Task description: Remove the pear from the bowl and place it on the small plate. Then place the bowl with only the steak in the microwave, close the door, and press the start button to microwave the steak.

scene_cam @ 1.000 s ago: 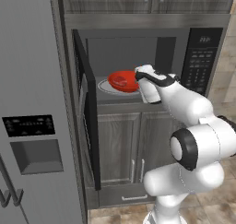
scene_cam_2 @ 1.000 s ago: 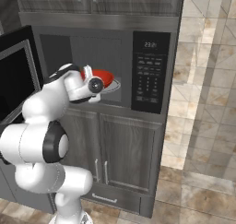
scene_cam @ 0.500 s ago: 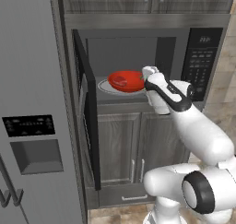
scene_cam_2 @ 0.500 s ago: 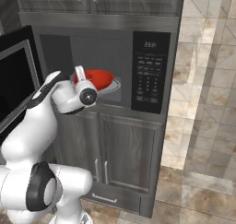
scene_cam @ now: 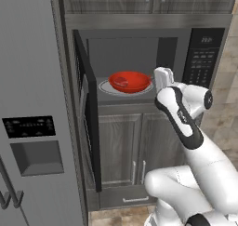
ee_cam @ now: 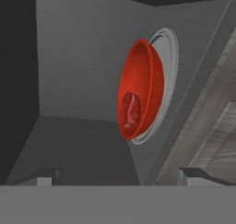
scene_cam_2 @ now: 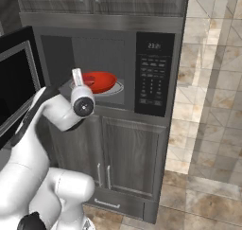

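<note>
One bowl (scene_cam: 129, 81); one steak (ee_cam: 131, 109) in it; one microwave (scene_cam: 204, 57); perhaps two cabinet doors (scene_cam_2: 127, 153) below.

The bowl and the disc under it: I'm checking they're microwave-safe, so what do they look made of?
The bowl looks like glazed ceramic or glossy plastic: uniform red with a soft sheen. The disc looks like white glass or ceramic: pale, flat, smooth rim. The rendering cannot settle either.

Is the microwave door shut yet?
No, the door stands swung wide open, with the bowl sitting on the turntable inside the microwave.
</note>
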